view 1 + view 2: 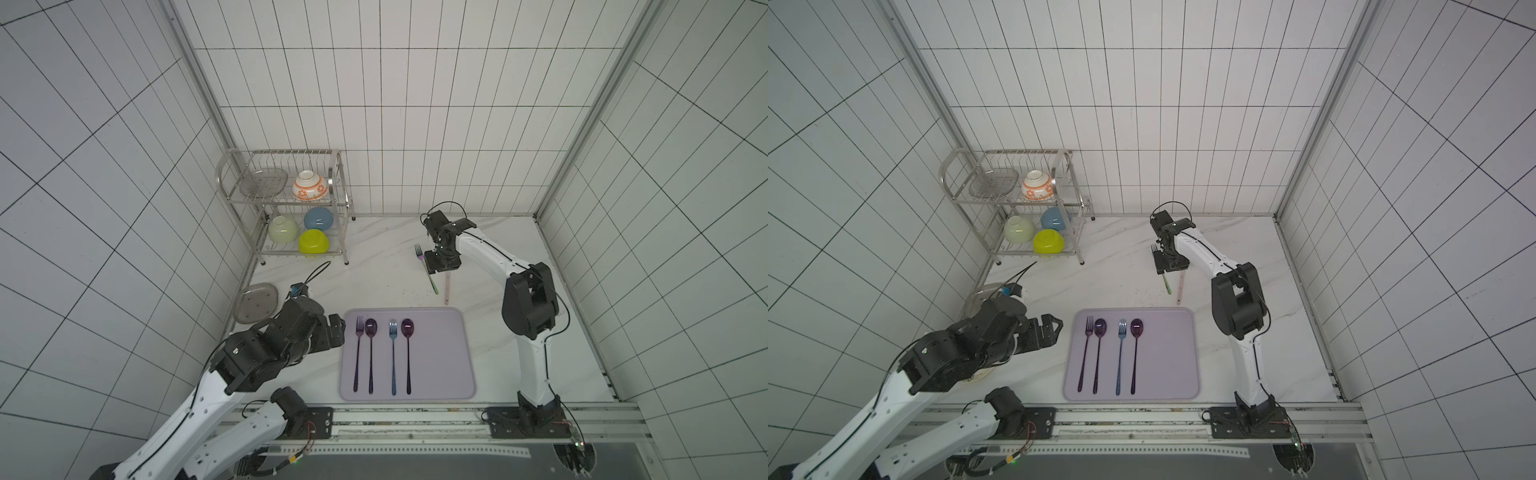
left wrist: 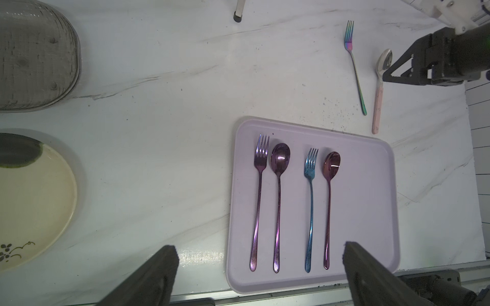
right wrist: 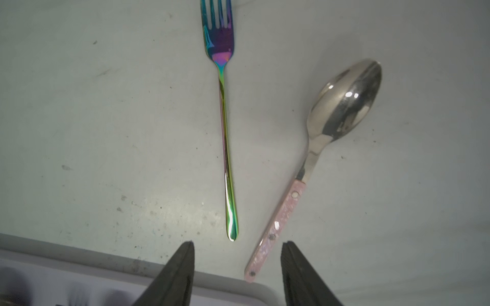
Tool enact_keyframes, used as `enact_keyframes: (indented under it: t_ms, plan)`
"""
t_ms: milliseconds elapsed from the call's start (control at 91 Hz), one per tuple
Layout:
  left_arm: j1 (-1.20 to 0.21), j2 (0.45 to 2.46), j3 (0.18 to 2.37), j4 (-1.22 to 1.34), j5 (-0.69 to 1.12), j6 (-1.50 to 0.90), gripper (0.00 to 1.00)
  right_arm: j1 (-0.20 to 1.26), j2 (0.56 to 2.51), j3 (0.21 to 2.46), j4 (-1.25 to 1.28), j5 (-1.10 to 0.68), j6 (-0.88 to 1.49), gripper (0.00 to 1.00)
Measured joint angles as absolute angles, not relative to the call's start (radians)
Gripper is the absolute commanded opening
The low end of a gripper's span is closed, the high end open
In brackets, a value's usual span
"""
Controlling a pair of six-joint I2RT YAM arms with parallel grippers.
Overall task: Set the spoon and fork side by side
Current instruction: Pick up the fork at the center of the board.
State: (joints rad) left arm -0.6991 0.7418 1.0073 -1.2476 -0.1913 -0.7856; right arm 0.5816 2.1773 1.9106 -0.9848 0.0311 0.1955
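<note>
Fork point(image 3: 224, 132), slim iridescent metal, is lying mid-frame on speckled marble desk point(image 3: 106, 106), glossy pink-handled spoon point(image 3: 344, 100) angling lower rt; right pincer point(image 3: 237, 243) & left pincer point(image 2: 258, 245) gaping, empty.

**Camera layout.** Both top views look steeply down from above the table's point(image 1: 374, 270) near edge. They face the back wall point(image 1: 395, 124) and take in the rack point(image 1: 291, 152) and the tray point(image 1: 440, 365) (the pair differ only by a slight sideways shift). The left wrist view looks down from farther off, across the tray to the fork point(image 2: 354, 66) and spoon point(image 2: 383, 62). The right wrist view sits close above that same fork and spoon, with a tray corner at its edge.
</note>
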Motion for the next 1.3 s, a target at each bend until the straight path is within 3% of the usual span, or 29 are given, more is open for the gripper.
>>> enact_keyframes:
  t_ms: [253, 703, 1088, 1297]
  plan:
    - [-0.699, 0.799, 1.047, -1.222, -0.207, -0.786, 0.98, 0.582, 2.391, 2.121, -0.987, 0.032, 0.141, 0.52]
    - [-0.699, 0.786, 1.047, -1.197, -0.208, -0.751, 0.98, 0.554, 2.535, 2.307, -1.006, 0.026, 0.138, 0.37]
    - [-0.699, 0.764, 1.039, -1.182, -0.209, -0.740, 0.98, 0.554, 2.536, 2.305, -1.024, 0.026, 0.126, 0.05]
    - [-0.699, 0.742, 1.036, -1.182, -0.213, -0.741, 0.98, 0.554, 2.534, 2.304, -1.024, 0.039, 0.125, 0.00]
